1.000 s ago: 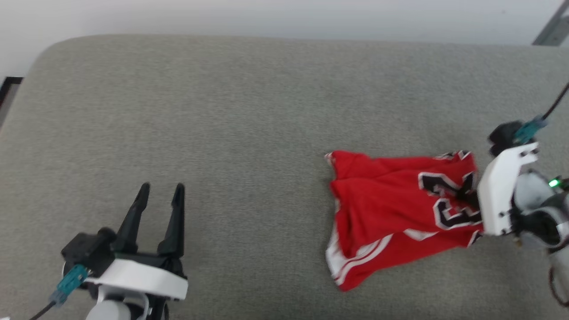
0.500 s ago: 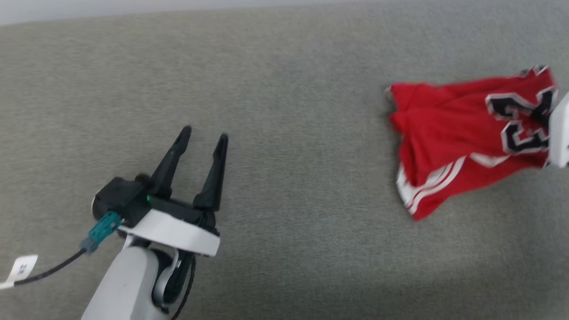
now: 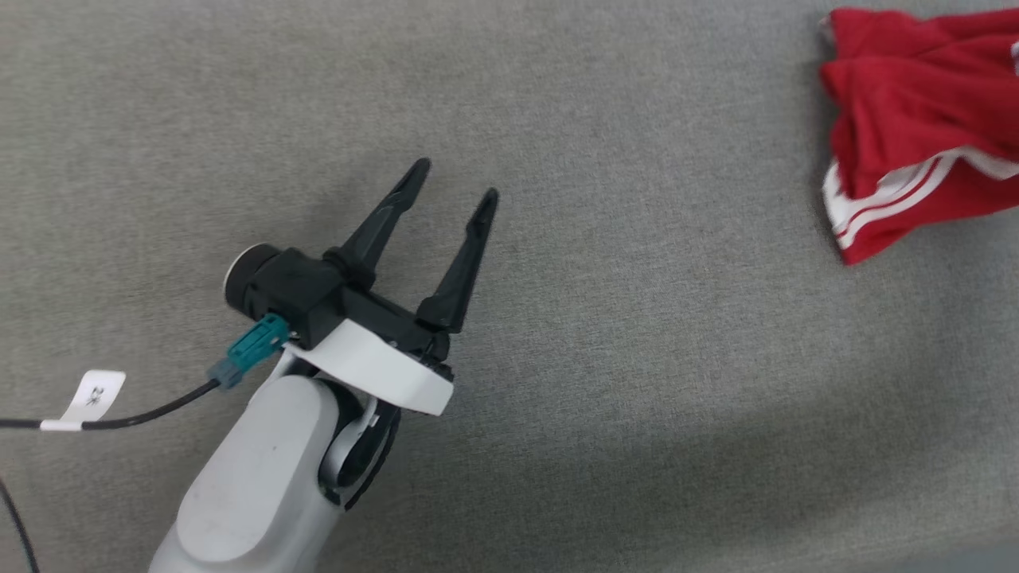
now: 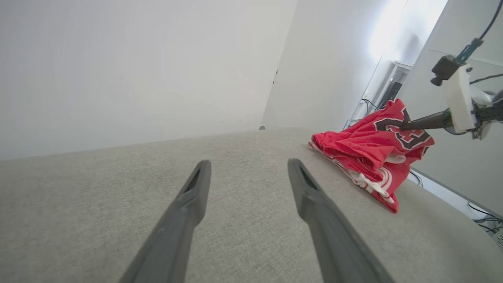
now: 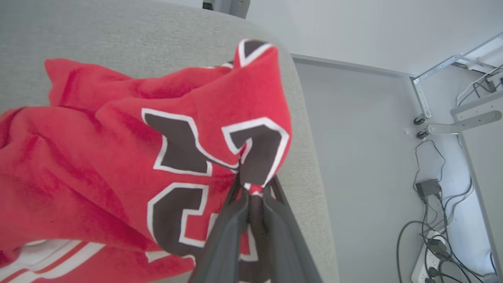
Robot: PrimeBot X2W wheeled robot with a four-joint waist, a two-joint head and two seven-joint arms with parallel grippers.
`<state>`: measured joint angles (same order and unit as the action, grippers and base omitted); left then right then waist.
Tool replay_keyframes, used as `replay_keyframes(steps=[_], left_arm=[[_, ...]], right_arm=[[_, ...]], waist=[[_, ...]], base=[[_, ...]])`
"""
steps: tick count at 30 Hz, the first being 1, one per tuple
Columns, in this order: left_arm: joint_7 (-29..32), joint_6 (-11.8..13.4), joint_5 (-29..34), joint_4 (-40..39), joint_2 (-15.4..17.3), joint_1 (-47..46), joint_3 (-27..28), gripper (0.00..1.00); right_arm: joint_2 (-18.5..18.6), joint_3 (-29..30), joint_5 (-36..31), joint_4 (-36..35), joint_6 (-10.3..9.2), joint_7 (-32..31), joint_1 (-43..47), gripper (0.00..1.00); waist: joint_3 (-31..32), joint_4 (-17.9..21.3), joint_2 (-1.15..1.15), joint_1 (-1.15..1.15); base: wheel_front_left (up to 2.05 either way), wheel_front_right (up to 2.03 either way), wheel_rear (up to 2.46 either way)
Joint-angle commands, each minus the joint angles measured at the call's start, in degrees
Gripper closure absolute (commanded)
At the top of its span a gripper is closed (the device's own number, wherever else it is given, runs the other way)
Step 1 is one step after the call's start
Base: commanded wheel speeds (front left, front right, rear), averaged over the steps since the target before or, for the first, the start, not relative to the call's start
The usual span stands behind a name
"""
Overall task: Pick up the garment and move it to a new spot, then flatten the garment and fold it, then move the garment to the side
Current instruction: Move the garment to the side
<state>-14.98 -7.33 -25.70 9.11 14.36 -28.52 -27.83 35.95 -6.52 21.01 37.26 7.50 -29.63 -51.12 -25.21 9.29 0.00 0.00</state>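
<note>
At the grey cushion's right end: red jersey, bunched, one fold pinched in the closed right gripper. Left gripper spread wide, empty. Relocation apparently begun; flattening, folding and side placement outstanding.

A grey woven-fabric surface with a rounded edge sits before a plain white wall. Beside it, on the pale floor, a metal frame leg stands near a dark power adapter, tangled cables and a white power strip.
</note>
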Motion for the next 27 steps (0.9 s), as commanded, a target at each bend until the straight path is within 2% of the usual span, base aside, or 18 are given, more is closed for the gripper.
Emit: replay_keyframes(steps=[1,5,15,19,20,21,27], left_arm=[[-0.3,-0.2,-0.3,0.1,0.1,-1.2,-0.6,0.00],[-0.3,-0.2,-0.3,0.2,0.2,-3.0,-2.0,0.00],[-0.3,-0.2,-1.0,0.3,0.3,-5.2,-3.6,0.00],[-0.3,-0.2,-0.9,0.3,0.3,-5.4,-3.3,0.00],[-0.3,-0.2,-1.0,0.1,0.2,-5.3,-2.9,0.00],[-0.3,-0.2,-1.1,0.0,0.3,-5.1,-2.4,0.00],[-0.3,-0.2,-1.5,-1.1,0.4,-2.4,0.5,0.00]], right_arm=[[0.3,0.3,-1.2,1.3,-0.02,1.2,-1.3,1.00],[0.5,1.0,-4.9,6.0,-0.02,5.8,-3.8,1.00],[-2.7,2.1,-8.8,16.6,-0.02,12.5,-7.8,1.00],[-3.0,4.4,-10.6,21.2,-0.02,15.6,-9.7,0.50],[-3.2,4.6,-10.9,22.0,-0.02,16.2,-10.2,0.10],[-3.4,4.9,-11.2,22.9,-0.02,16.7,-10.6,0.00],[-2.3,5.0,-12.0,26.0,-0.02,19.5,-12.3,0.00]], waist=[[-1.1,0.8,0.00,0.00],[-2.4,1.2,0.00,0.00],[-4.3,-0.2,0.00,0.00],[-4.4,-1.3,0.00,0.00],[-4.3,-1.6,0.00,0.00],[-4.2,-1.7,0.00,0.00],[-1.9,-2.6,0.00,0.00]], base=[[0.00,0.00,0.00],[0.00,0.00,0.00],[0.00,0.00,0.00],[0.00,0.00,0.00],[0.00,0.00,0.00],[0.00,0.00,0.00],[0.00,0.00,0.00]])
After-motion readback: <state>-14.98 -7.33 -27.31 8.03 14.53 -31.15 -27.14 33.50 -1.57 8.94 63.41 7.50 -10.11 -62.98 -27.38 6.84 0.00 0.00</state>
